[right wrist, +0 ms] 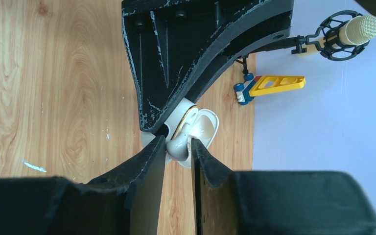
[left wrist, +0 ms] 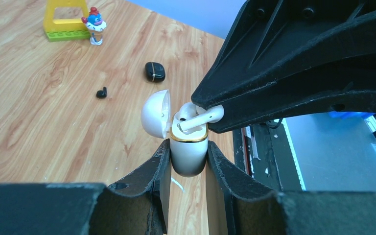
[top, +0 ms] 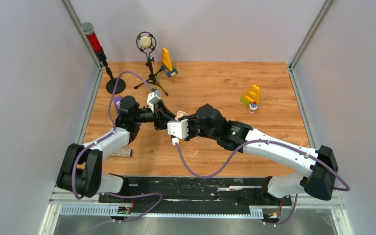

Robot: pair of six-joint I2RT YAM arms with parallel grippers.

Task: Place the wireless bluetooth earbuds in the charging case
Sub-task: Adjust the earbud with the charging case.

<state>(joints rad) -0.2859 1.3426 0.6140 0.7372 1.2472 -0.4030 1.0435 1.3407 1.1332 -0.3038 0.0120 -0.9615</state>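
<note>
The left gripper (left wrist: 188, 147) pinches the white gold-rimmed pebble-shaped plastic charging case (left wrist: 188, 159), lid (left wrist: 154, 115) open; the right gripper (right wrist: 178, 146) pinches a small white stemmed plastic earbud (left wrist: 198, 119) at its mouth: line stem with socket, press gently

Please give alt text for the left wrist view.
Left gripper holds an open white case; right gripper holds a white earbud at its opening. A black case and black earbud lie on the table behind.
</note>
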